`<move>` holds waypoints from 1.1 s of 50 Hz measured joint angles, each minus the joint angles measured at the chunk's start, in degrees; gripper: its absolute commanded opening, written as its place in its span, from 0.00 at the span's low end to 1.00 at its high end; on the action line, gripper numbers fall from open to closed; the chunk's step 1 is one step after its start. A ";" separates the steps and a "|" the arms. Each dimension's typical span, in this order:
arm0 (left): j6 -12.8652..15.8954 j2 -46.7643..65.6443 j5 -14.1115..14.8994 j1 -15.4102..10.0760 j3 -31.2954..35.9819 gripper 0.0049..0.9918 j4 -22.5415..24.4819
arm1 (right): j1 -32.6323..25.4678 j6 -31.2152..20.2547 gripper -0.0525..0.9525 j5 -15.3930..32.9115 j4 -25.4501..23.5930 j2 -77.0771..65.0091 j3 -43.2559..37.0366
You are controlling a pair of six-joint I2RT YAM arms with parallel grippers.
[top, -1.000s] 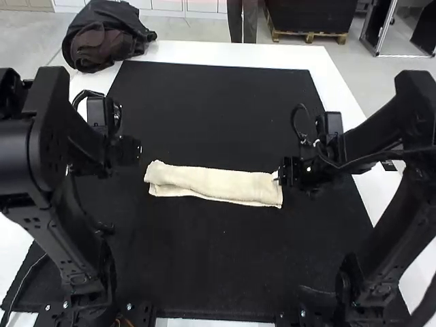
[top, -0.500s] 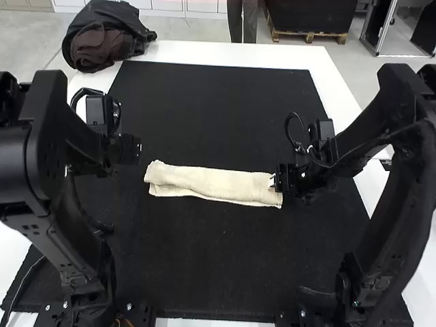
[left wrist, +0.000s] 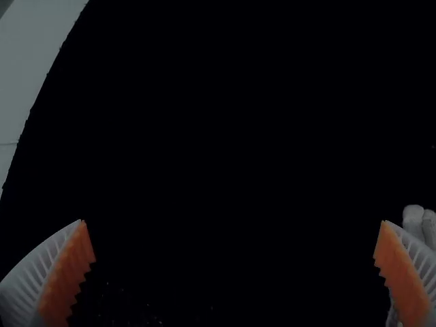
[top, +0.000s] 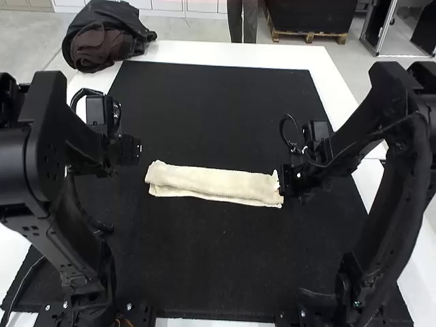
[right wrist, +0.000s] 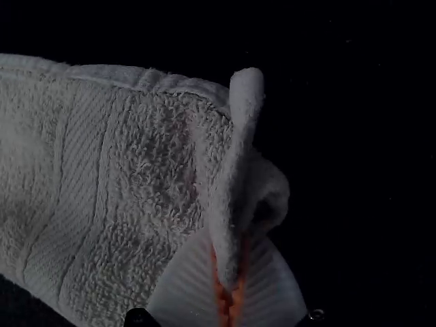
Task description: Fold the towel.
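The right gripper [right wrist: 231, 253] is clenched on the towel [right wrist: 146, 153], pinching a raised fold at its short end; from where I stand, that looks like a hold meant to bring this end over toward the other. The towel lies as a long, narrow folded strip, crosswise on the black mat [top: 204, 259], its layers showing along the near side. Out past its other end waits the left gripper [left wrist: 233, 221], spread wide with nothing between its fingers, probably parked there to leave room for the fold. The mat covers much of the white table [top: 334, 85], perhaps to give the cloth some grip.
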 measured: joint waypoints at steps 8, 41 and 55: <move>-0.02 0.00 0.00 0.00 0.00 0.97 0.00 | 0.02 0.20 0.03 -0.92 -2.56 -0.31 0.87; -0.02 0.00 -0.02 0.00 0.00 0.97 0.00 | 4.13 6.36 0.03 -6.43 -11.45 -13.00 5.62; -0.02 0.00 -0.52 0.00 0.00 0.97 0.48 | 13.38 10.38 0.03 -6.75 -9.18 -12.70 8.70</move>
